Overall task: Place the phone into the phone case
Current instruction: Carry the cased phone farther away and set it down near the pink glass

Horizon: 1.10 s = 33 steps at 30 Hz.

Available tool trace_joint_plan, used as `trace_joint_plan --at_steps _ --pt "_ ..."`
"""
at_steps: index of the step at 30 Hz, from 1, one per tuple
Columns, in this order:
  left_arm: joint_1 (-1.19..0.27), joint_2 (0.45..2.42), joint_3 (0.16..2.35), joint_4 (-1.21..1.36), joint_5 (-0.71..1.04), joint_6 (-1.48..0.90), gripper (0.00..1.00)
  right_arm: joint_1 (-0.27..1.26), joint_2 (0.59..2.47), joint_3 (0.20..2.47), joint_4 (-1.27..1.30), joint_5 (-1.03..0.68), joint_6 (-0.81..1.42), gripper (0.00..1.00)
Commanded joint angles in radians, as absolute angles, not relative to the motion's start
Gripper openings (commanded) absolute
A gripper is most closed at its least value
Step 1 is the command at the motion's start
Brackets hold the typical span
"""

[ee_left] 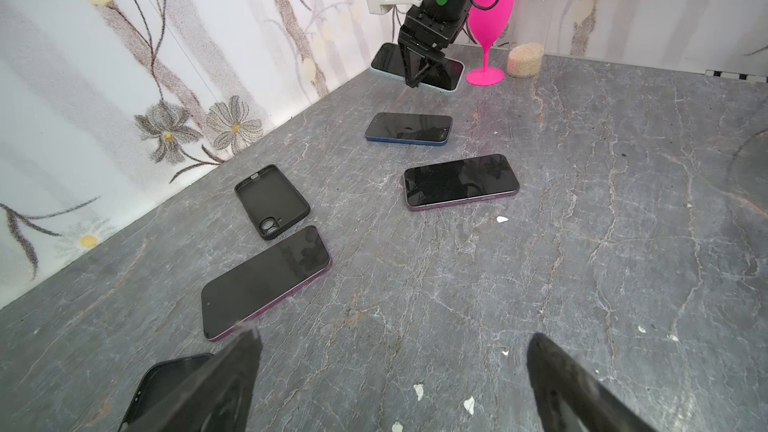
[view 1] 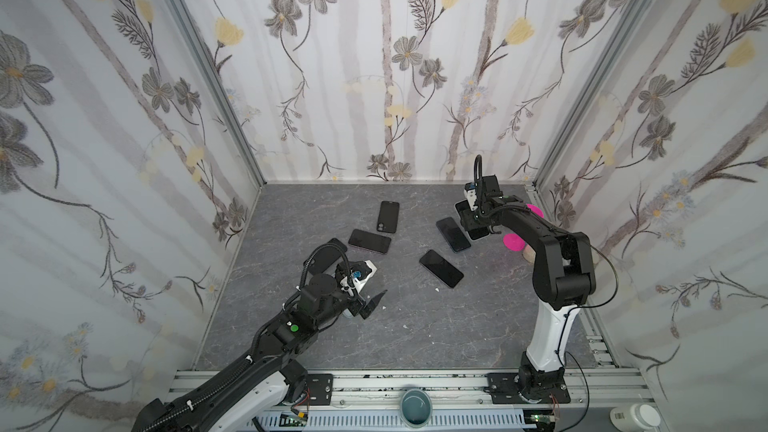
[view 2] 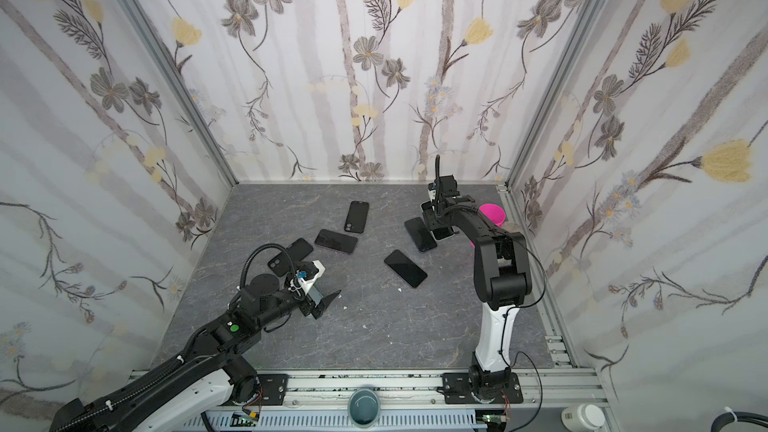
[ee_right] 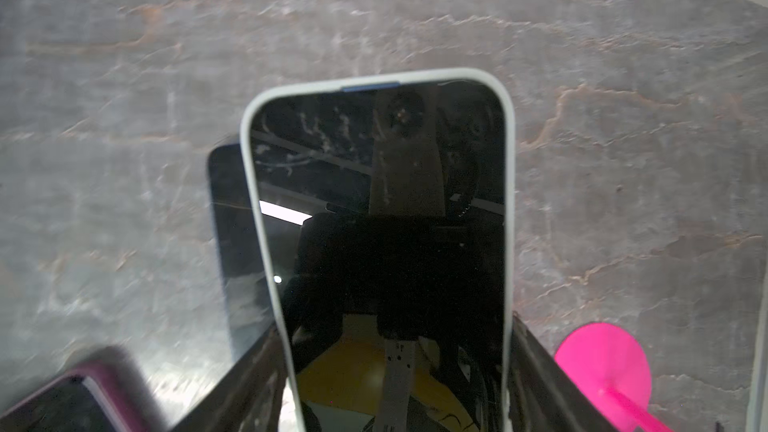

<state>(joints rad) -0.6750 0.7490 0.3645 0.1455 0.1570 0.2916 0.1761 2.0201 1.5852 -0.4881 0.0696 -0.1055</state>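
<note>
Over veined grey tabletop (ee_right: 124, 160), right pincer (ee_right: 395, 342) seemingly clamps glossy phone (ee_right: 382, 201).

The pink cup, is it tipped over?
No, the pink cup stands upright on its round foot.

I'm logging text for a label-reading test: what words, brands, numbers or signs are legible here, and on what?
No text is legible anywhere.
On the white bottle: a barcode label, too small to read.
On the pale-cased phone: dark screen, no mark shows.
</note>
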Motion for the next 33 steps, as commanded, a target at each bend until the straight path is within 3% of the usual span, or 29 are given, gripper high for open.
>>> trace_joint_plan --at_steps 1,10,20,33 --pt "-0.676 0.753 0.374 0.156 0.156 0.292 1.00 0.150 2.082 1.669 -0.487 0.109 -0.086 0.45" --pt "-0.674 0.761 0.371 0.156 0.146 0.287 1.00 0.120 2.265 1.878 -0.542 0.126 -0.080 0.47" --pt "-0.675 0.777 0.374 0.160 0.118 0.272 0.99 0.110 2.344 1.913 -0.554 0.106 -0.061 0.51" --pt "-0.674 0.785 0.377 0.160 0.113 0.272 0.99 0.109 2.349 1.922 -0.562 0.100 -0.065 0.72"
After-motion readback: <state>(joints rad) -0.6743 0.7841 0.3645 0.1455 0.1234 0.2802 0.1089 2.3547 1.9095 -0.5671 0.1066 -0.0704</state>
